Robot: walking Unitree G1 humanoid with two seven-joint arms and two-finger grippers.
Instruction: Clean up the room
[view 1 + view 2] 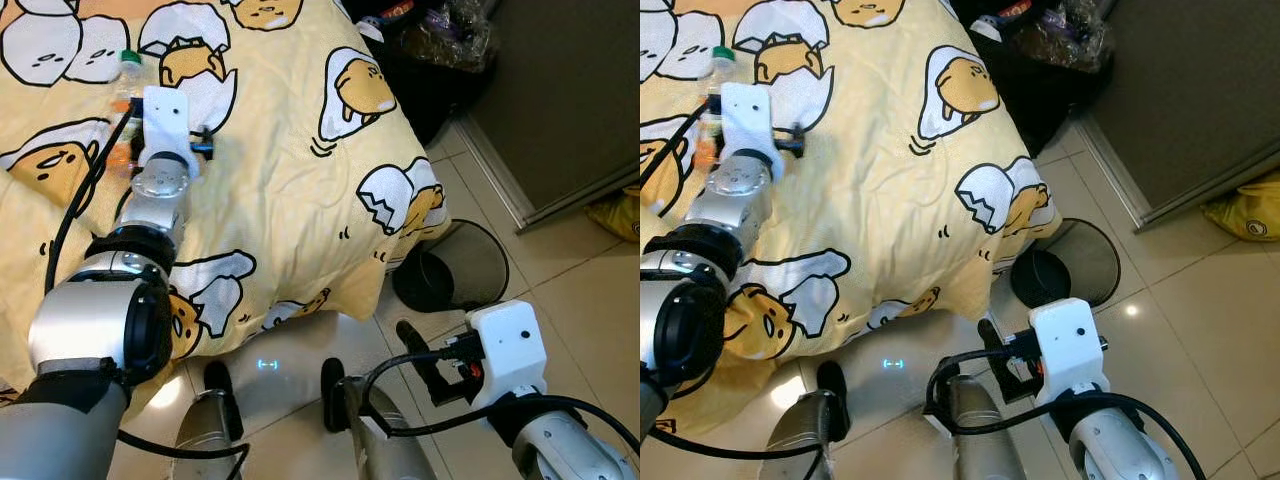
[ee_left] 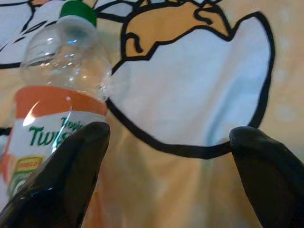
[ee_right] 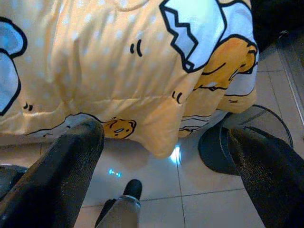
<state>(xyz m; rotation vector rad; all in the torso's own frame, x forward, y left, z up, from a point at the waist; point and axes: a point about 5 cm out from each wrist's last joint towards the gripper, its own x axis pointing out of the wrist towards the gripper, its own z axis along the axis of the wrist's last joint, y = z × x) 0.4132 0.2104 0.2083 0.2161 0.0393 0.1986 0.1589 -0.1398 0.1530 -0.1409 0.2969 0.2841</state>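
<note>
One bottle (image 2: 61, 90) beside open, empty left pincer (image 2: 166, 156) on bed (image 1: 290, 190); shift over, then close. Right pincer (image 3: 166, 156) open, idle.

The left arm (image 1: 715, 215) reaches across the bed (image 1: 880, 170), which has a yellow cover with an egg-character print. Its white wrist block lies just beside a clear bottle (image 1: 712, 85) with a green cap. The right tool (image 1: 995, 345) hangs low above the tiled floor (image 1: 1200, 320), near a black mesh bin (image 1: 1065, 265) at the bed's corner.
</note>
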